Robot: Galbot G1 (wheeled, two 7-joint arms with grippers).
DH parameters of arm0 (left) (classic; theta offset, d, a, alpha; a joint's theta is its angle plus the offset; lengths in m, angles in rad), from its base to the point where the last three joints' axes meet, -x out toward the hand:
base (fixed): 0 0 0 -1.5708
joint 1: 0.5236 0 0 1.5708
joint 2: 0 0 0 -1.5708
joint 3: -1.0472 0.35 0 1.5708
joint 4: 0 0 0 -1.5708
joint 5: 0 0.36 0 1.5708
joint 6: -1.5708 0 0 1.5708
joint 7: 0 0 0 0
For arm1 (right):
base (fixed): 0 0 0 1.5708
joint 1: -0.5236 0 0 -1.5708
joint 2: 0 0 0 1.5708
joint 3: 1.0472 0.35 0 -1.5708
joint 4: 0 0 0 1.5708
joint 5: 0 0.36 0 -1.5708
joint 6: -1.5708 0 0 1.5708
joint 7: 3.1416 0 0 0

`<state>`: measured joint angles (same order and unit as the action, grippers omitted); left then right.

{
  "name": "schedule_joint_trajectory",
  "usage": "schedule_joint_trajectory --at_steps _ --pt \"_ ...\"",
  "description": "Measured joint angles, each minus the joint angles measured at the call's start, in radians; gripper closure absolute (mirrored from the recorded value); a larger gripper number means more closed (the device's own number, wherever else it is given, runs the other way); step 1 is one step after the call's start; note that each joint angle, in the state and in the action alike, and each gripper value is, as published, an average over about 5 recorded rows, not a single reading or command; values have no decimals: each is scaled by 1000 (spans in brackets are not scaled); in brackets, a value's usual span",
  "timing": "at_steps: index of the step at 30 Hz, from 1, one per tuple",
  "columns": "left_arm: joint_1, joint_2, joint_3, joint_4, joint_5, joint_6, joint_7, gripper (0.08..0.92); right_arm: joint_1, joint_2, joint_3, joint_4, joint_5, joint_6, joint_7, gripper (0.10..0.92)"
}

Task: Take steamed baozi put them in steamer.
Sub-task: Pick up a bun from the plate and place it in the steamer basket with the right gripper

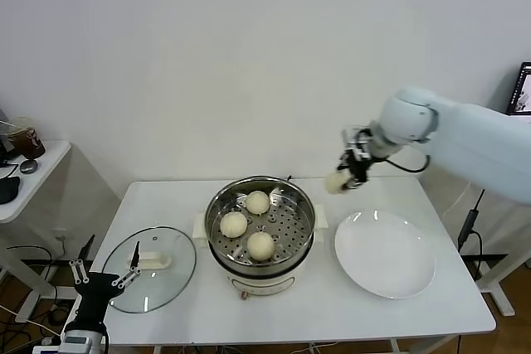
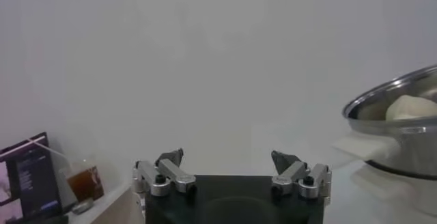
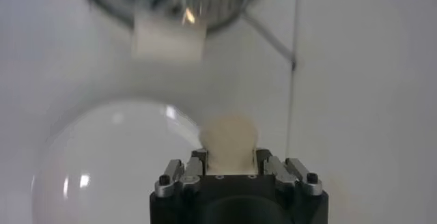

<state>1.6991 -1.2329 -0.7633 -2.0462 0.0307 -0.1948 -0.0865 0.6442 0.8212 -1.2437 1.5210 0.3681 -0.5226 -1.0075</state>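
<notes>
A pale baozi (image 3: 229, 136) is held clamped in the right gripper (image 1: 348, 173), in the air between the white plate (image 1: 384, 253) and the steamer (image 1: 260, 230), where three buns (image 1: 249, 223) already lie. It is probably soft and light, best squeezed gently across its sides. The left gripper (image 2: 229, 167) is parked high beside the table, fingers apart.
</notes>
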Motion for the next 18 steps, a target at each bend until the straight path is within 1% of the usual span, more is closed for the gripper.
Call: schedule_joint_trajectory --at_steps 4,9,13,18 --pt "-3 -2 -5 6 9 -5 -3 177 22 82 -43 16 79 -62 44 575" --pt "-3 -5 -13 6 12 -9 -4 177 18 174 -74 4 133 -111 81 575" --pt "-2 -10 -16 7 19 -13 -6 177 -6 223 -86 -25 143 -129 91 576" --pt "2 -13 -17 9 26 -16 -8 177 -42 259 -92 -66 119 -133 91 575"
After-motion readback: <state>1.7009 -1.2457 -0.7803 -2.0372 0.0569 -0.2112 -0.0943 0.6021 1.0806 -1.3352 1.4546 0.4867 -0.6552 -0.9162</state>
